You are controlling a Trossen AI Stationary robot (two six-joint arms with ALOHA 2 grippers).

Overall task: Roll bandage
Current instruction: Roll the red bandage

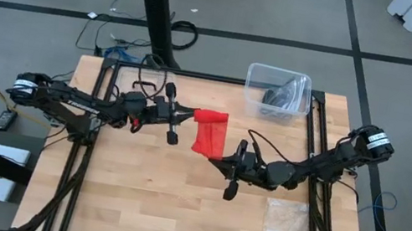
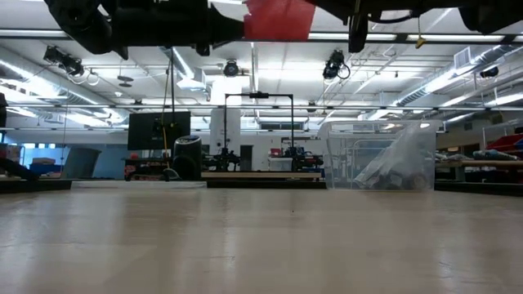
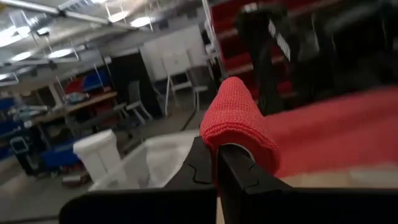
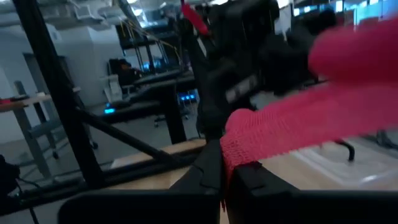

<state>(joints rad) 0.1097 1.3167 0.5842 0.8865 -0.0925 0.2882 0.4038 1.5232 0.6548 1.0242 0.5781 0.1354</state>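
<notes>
The wooden table (image 1: 173,203) lay under both arms, with a black frame along its edges. The left arm reached in from its own side and the right arm from the opposite side, so that the two claws met over the middle of the table, well above the boards; the low view showed them high over the tabletop.

A clear plastic bin (image 1: 278,92) with dark items inside stood beyond the right claw, toward the far right corner of the table. A clear plastic bag (image 1: 287,222) lay flat on the wood behind and beside the right claw, near the front right corner, well apart from both claws.

The bandage (image 1: 210,133) hung in the air between the two claws as a bright red band. One end sat at the tip of the left claw (image 1: 194,115), and the strip ran from there to the right claw (image 1: 221,162) at its other end.

The left claw was clamped on the bandage: its wrist view showed the two dark fingers (image 3: 239,171) pressed together with red fabric folded over their tips. The right claw was likewise closed on the bandage, the red cloth (image 4: 273,134) pinched between its fingers (image 4: 208,171) and stretching away toward the other arm.
</notes>
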